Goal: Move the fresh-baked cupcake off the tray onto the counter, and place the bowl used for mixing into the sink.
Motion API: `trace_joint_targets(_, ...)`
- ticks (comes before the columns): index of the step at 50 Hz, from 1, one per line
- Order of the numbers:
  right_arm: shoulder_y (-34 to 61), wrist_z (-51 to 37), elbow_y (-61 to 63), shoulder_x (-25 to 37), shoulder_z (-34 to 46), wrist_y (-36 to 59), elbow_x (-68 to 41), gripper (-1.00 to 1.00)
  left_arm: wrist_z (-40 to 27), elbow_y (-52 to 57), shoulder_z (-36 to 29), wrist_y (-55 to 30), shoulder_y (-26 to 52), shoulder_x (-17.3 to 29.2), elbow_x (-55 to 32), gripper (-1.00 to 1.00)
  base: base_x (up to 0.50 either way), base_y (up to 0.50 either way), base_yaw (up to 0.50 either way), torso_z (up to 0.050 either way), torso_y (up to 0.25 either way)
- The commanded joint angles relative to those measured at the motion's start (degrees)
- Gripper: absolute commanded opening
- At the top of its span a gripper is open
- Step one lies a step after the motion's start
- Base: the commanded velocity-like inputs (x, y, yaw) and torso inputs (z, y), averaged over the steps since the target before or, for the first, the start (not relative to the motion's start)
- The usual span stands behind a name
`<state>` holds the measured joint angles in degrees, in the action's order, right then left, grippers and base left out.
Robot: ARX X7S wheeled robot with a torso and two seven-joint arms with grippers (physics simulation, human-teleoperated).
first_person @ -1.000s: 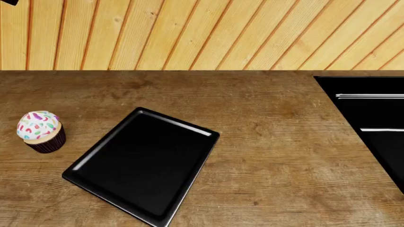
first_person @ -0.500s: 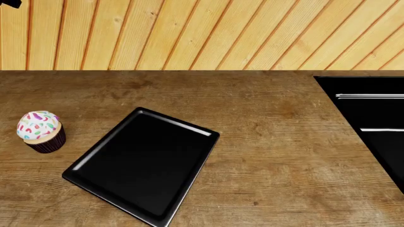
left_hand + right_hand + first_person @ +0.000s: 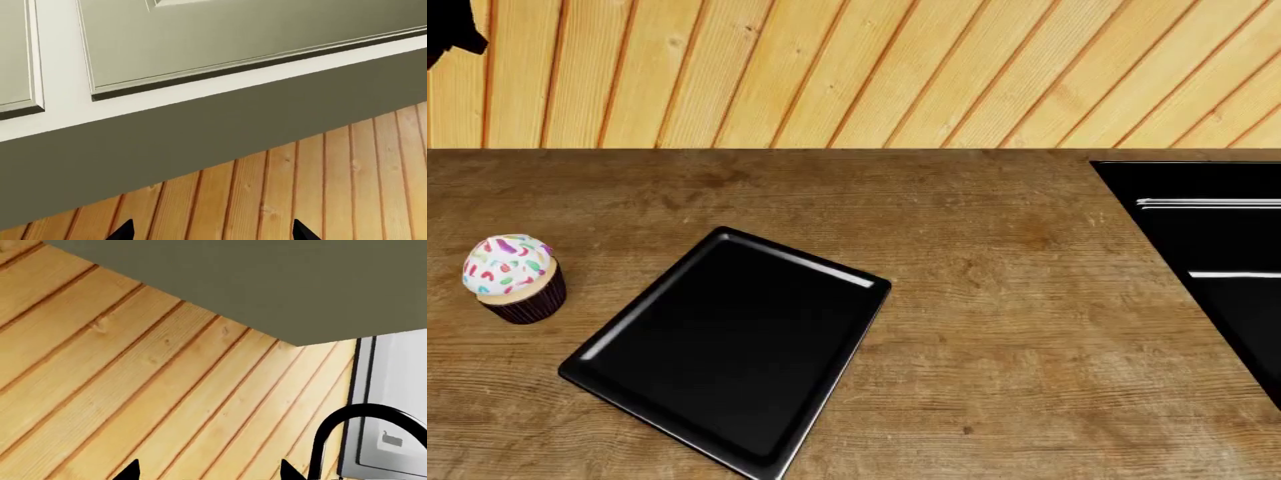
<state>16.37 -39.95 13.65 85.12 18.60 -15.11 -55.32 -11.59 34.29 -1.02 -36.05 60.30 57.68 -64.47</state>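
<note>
A brown wood-grain counter (image 3: pixel 988 330) fills the head view, backed by a wall of honey-coloured vertical wooden planks (image 3: pixel 827 70).

The cupcake (image 3: pixel 513 278) stands upright on the bare counter at the left. It has a rounded dome of white frosting dotted with multicoloured sprinkles and a dark ribbed wrapper. It is off the tray and apart from it.

The tray (image 3: pixel 585 369) lies near the cupcake, toward the middle of the counter. It is a flat, glossy black rectangle with rounded corners and a low raised rim, turned at an angle to the counter edge. Nothing lies in it.

At the far right, the sink (image 3: pixel 1241 290) is set into the counter. It is glossy black with straight edges, and only part of it shows, with 2 pale highlights across its inside. No contents can be made out in the visible part.

The bowl does not appear in any view.

In the left wrist view, the left gripper (image 3: pixel 210 235) shows as 2 black tips spread apart with nothing between them, so the jaws are open. Beyond them are wooden planks and a grey-green panelled cabinet (image 3: pixel 220 45).

In the right wrist view, the right gripper (image 3: pixel 209 474) likewise shows 2 separated black tips, jaws open and empty. A curved black faucet (image 3: pixel 347 427) arches against the plank wall.
</note>
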Motion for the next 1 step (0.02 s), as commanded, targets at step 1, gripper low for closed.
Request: trace_joint_targets(1,-1.1,-4.9,5.2,0.9,-1.5,-6.8,8.8,1.0,0.0,0.2,1.3,1.7,-3.5,-0.2,0.7,1.0,0.0,0.0,0.0,0.0,0.0)
